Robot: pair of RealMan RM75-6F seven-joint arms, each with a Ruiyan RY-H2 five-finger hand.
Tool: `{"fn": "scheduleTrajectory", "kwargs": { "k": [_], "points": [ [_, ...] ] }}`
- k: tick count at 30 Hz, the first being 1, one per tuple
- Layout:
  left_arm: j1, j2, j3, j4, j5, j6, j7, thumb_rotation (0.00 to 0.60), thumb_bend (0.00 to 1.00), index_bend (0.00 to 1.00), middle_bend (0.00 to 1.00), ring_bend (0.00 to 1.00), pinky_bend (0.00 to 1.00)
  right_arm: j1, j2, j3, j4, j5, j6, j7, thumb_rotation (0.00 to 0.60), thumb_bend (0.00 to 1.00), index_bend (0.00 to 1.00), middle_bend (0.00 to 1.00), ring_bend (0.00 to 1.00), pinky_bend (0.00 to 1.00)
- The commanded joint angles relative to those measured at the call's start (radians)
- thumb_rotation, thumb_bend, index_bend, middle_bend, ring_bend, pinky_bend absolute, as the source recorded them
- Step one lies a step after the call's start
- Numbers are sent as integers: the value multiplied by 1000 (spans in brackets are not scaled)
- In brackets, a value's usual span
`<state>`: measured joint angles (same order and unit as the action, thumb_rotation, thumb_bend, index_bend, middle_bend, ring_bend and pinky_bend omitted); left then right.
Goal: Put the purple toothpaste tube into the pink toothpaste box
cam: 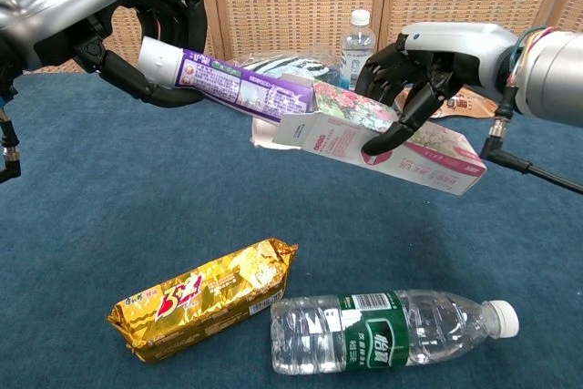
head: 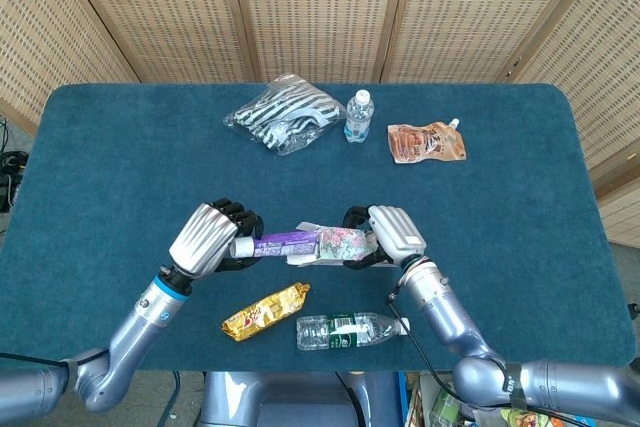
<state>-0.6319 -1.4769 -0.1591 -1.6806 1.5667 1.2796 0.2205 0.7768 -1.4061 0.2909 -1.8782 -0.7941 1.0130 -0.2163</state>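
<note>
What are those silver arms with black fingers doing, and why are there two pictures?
They belong to one robot with two arms. One picture looks down from its head, the other looks out from its chest. The left hand holds a purple toothpaste tube and is poking its end into a pink toothpaste box, which the right hand holds up. On the blue table lie a gold snack pack and a water bottle on its side. Farther back are a striped bag, a small standing bottle and a brown pouch.
</note>
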Motion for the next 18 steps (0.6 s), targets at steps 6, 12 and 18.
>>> {"fn": "scheduleTrajectory", "kwargs": {
  "k": [6,12,18],
  "points": [
    [-6,-36,3,27,22,11,-16,600,320,816,689,553,551,3,2,0,-8,1,2,5,600,5,594,501,382,468],
    [-15,-78,1,61,43,26,-21,600,321,816,689,553,551,-1,15,10,-26,8,-3,32,600,5,594,501,381,468],
    [-27,-99,-11,80,50,29,-15,600,321,816,689,553,551,-14,40,30,-53,15,-22,90,600,5,594,502,382,468]
  ]
}}
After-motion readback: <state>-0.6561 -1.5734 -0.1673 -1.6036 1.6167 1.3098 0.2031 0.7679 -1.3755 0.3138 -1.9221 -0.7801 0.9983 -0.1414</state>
